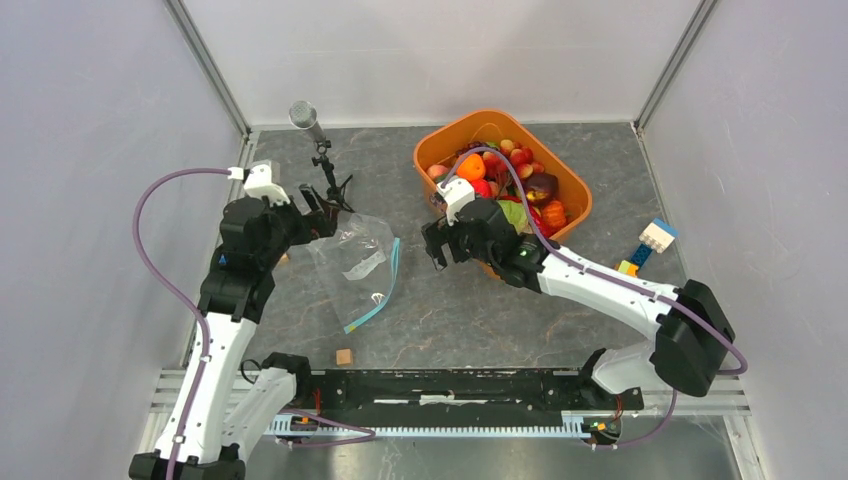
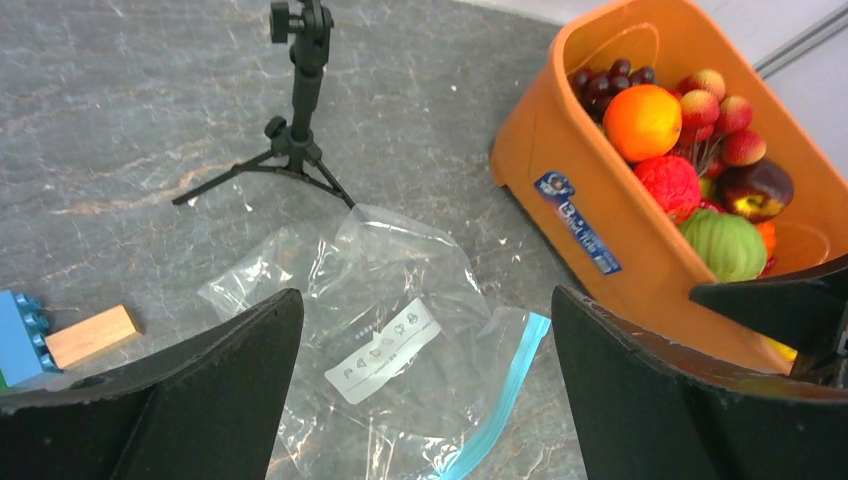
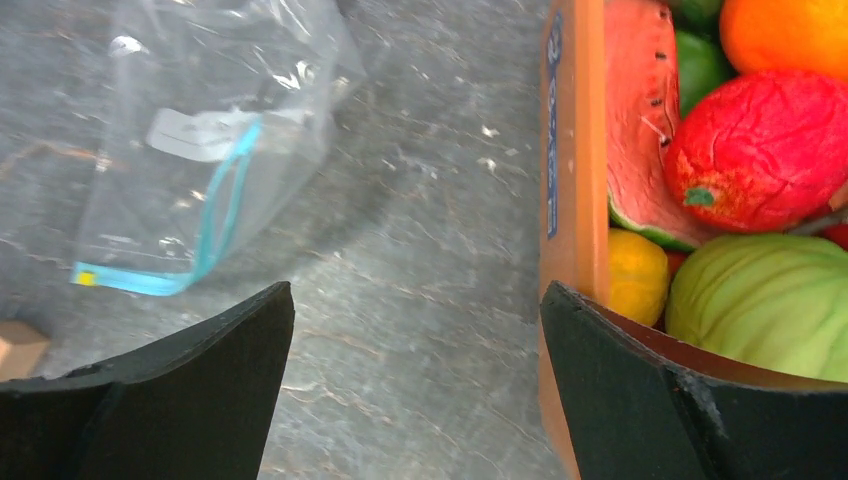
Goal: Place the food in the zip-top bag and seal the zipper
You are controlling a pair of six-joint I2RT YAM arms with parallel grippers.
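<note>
your left gripper (image 2: pixel 424 300) hangs wide open over the zip-top bag (image 1: pixel 358 265), which lies left of the table's (image 1: pixel 450 320) middle. your right gripper (image 3: pixel 415 295), also spread and empty, hovers at the orange bin's (image 1: pixel 440 140) left side near the table's middle; bring it to the bag's zip edge before closing.

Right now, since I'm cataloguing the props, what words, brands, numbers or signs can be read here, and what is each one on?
No text here can be quoted.
blue sticker on the orange bin: white print, too blurred to read.
white label patch on the zip-top bag: a row of small grey icons, no legible words.
Nothing else shows any lettering.
</note>
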